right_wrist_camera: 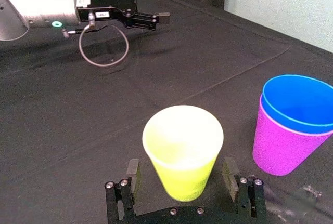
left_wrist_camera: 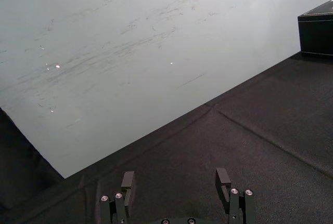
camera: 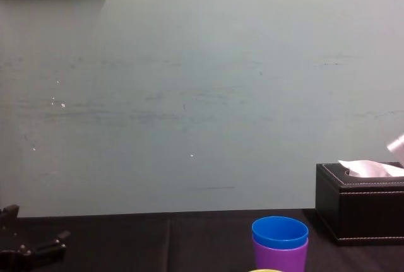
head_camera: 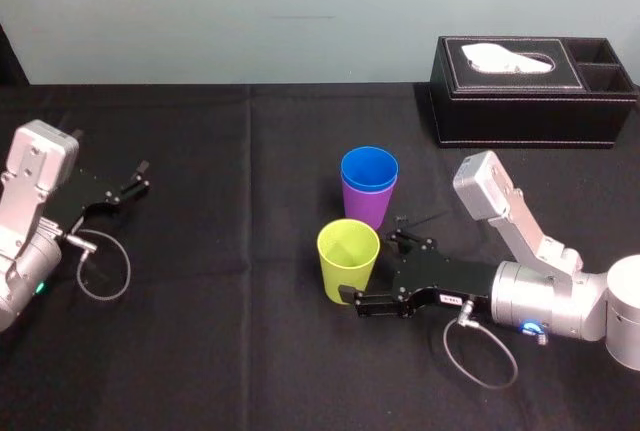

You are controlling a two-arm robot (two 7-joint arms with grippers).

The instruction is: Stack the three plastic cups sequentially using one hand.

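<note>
A blue cup (head_camera: 369,166) sits nested inside a purple cup (head_camera: 365,207) near the middle of the black table. Just in front of them stands a yellow-green cup (head_camera: 347,251), upright and alone. My right gripper (head_camera: 367,268) reaches in from the right and straddles this cup low down. In the right wrist view the yellow-green cup (right_wrist_camera: 183,148) stands between the fingers (right_wrist_camera: 133,174) with a gap on each side, so the right gripper (right_wrist_camera: 181,174) is open. The blue cup (right_wrist_camera: 299,104) and purple cup (right_wrist_camera: 281,148) show beside it. My left gripper (head_camera: 135,179) rests open at the far left.
A black tissue box (head_camera: 530,91) stands at the back right of the table, behind the right arm. A pale wall runs along the table's far edge. Loose cable loops hang from both wrists. Bare black cloth lies between the left gripper and the cups.
</note>
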